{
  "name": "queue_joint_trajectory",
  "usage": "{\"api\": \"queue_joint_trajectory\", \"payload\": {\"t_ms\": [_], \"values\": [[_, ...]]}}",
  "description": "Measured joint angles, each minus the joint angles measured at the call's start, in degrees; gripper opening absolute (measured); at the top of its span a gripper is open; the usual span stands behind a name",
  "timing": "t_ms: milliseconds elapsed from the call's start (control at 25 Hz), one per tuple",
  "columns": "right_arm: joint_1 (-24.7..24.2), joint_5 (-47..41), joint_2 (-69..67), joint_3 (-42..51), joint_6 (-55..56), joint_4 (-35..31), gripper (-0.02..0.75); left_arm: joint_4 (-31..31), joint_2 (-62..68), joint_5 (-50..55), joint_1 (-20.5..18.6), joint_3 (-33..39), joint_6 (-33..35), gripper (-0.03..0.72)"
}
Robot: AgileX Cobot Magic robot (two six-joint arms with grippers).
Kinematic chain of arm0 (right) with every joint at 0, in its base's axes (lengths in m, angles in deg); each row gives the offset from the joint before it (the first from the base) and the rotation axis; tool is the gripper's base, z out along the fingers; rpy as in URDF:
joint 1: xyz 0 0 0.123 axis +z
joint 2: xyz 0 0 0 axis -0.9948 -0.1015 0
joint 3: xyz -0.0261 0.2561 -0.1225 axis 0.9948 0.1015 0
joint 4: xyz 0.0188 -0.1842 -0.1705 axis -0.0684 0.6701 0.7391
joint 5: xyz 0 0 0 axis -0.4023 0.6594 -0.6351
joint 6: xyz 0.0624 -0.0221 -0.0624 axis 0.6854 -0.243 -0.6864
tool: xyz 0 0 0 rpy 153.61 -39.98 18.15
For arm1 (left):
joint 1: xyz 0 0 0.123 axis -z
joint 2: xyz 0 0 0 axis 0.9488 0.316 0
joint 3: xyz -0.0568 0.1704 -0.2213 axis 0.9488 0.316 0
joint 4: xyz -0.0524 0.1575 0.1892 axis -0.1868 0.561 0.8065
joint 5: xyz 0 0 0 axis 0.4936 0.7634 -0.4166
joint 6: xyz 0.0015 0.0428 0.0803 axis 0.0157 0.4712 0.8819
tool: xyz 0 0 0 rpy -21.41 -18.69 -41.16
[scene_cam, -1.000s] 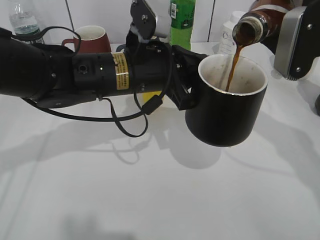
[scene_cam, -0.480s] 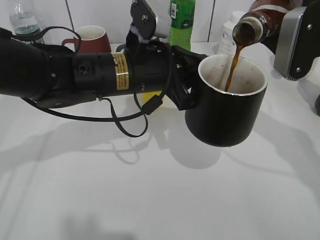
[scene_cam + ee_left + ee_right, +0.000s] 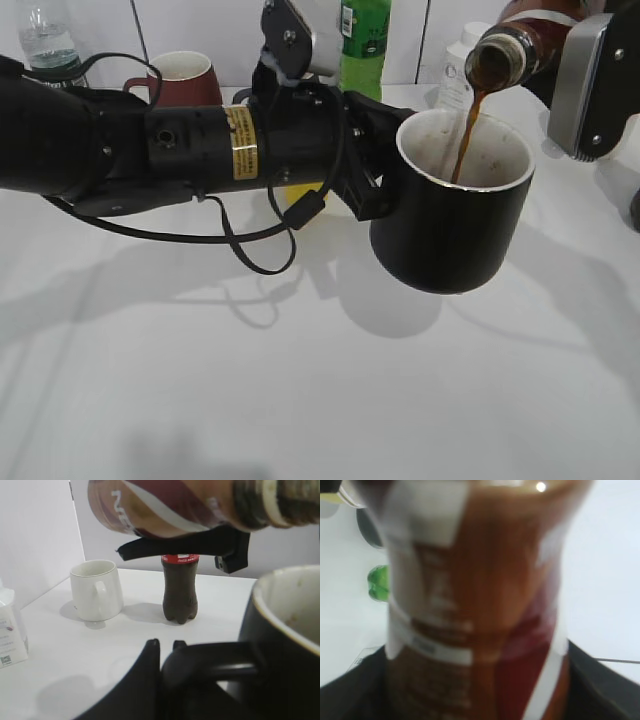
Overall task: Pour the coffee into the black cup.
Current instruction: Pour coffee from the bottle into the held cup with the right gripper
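Note:
My left gripper is shut on the loop handle of the black cup and holds it above the white table; the handle shows in the left wrist view between the fingers. My right gripper is shut on the coffee bottle, tipped mouth-down over the cup. A brown stream falls from its mouth into the cup's white interior. The bottle fills the right wrist view, blurred, and crosses the top of the left wrist view.
A maroon mug, a green bottle, a clear water bottle and a white bottle stand at the back. The left wrist view shows a white mug and a dark cola bottle.
Nothing has visibly moved; the coffee keeps streaming into the cup.

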Motion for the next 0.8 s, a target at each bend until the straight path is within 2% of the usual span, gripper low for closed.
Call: {"api": "queue_joint_trajectory", "payload": {"t_ms": [800], "values": [[0.0,0.0,0.0,0.0,-0.36,0.0,0.527,0.0,0.0,0.0,0.0,0.0,0.0,0.04]]}}
